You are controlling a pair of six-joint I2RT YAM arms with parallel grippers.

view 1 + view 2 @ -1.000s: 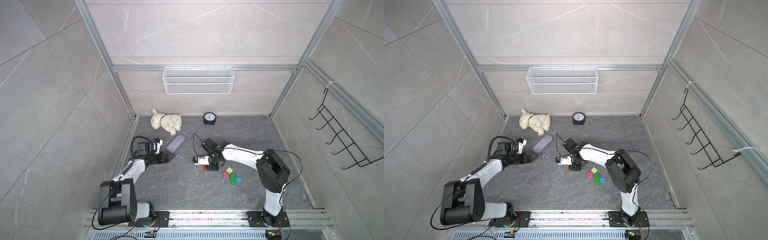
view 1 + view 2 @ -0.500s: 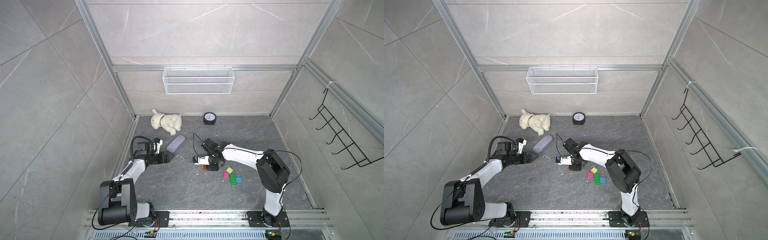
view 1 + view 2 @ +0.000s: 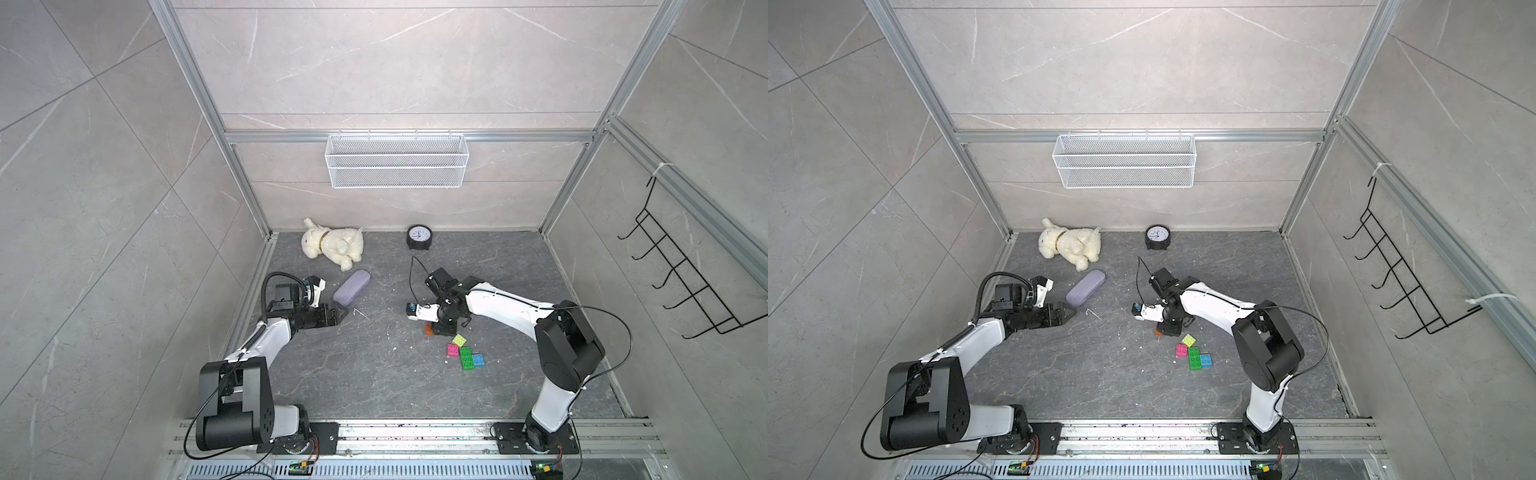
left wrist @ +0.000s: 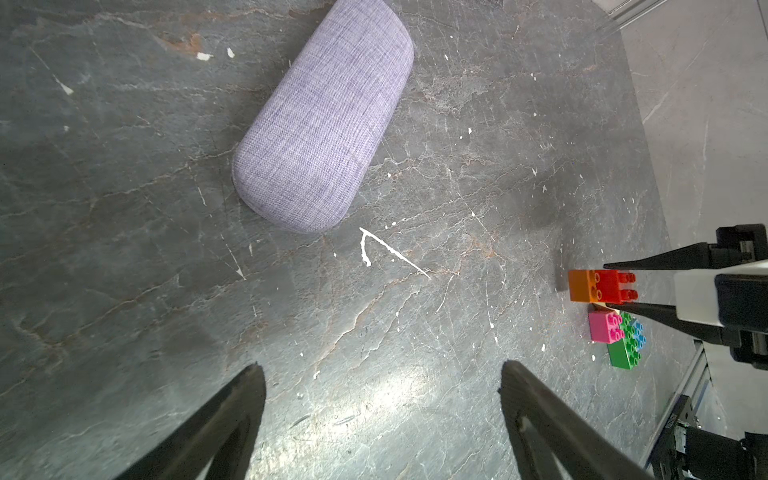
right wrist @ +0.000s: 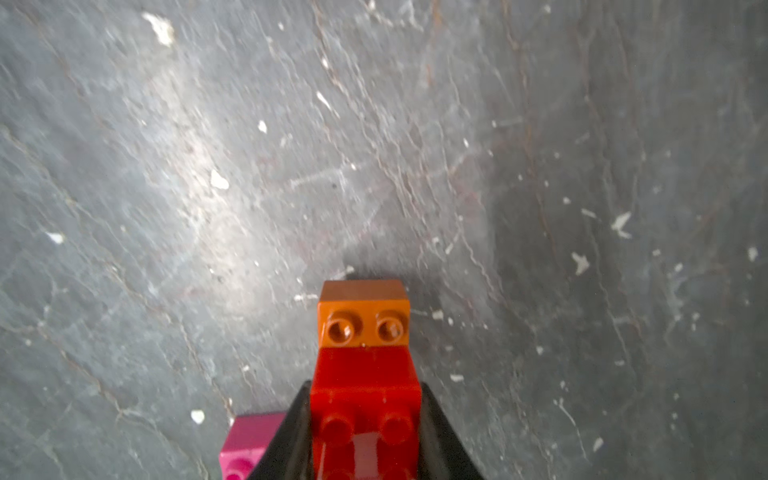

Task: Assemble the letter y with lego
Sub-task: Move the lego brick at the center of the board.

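Note:
My right gripper [image 5: 365, 386] is shut on a red lego brick [image 5: 365, 415] low over the floor. The red brick rests against an orange brick [image 5: 363, 320], and I cannot tell whether they are joined. In the left wrist view the two, red [image 4: 615, 286] and orange [image 4: 584, 286], sit side by side. Beside them lie yellow-green [image 3: 459, 340], pink [image 3: 452, 349], green [image 3: 467, 358] and blue [image 3: 478, 360] bricks, loose but close together. My left gripper [image 4: 380, 370] stands open and empty at the left, far from the bricks. No letter y is in view.
A lilac oblong case [image 3: 351, 286] lies just beyond the left gripper [image 3: 343, 312]. A plush dog [image 3: 332, 245] and a small black clock [image 3: 419, 238] sit by the back wall. A wire basket [image 3: 397, 160] hangs on that wall, and a hook rack [image 3: 685, 291] on the right wall.

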